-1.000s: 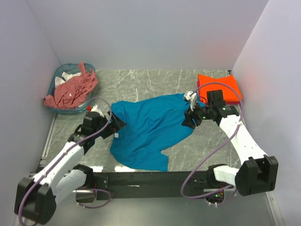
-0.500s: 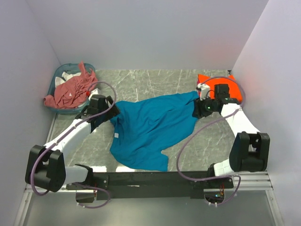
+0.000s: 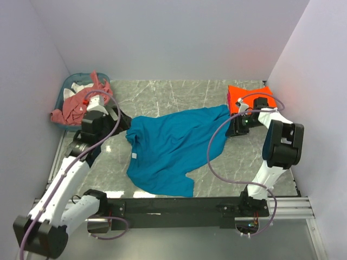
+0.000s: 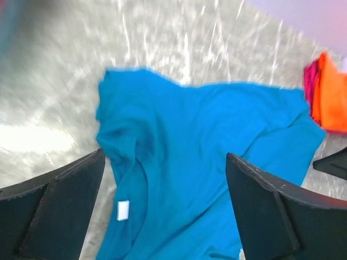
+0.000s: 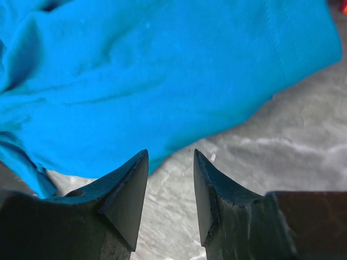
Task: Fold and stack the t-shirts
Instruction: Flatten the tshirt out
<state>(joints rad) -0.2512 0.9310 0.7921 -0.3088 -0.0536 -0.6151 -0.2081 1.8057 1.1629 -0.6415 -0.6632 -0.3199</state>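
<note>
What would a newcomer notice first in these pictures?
First, the teal-blue t-shirt, lying rumpled and unfolded across the middle of the marble-patterned table. Then the orange t-shirt, folded at the far right corner, and the salmon-pink t-shirt heaped in the teal basket at the far left. Both claws hold nothing: the left claw gapes wide, the right claw stands slightly open by the blue shirt's right edge.

The top view is lit evenly from above; only faint shadows are cast on the grey marbled tabletop [image 3: 173, 95], and a reddish tint is thrown onto the pale right wall [image 3: 312, 81] beside the bright orange folded cloth t-shirt [image 3: 250, 96]. The left wrist view is smeared by blur, its marble veins are streaked, and a white glare patch is seen at its left edge. In the right wrist view the teal-blue cloth t-shirt [image 5: 162, 70] is rendered bright and fairly sharp.
</note>
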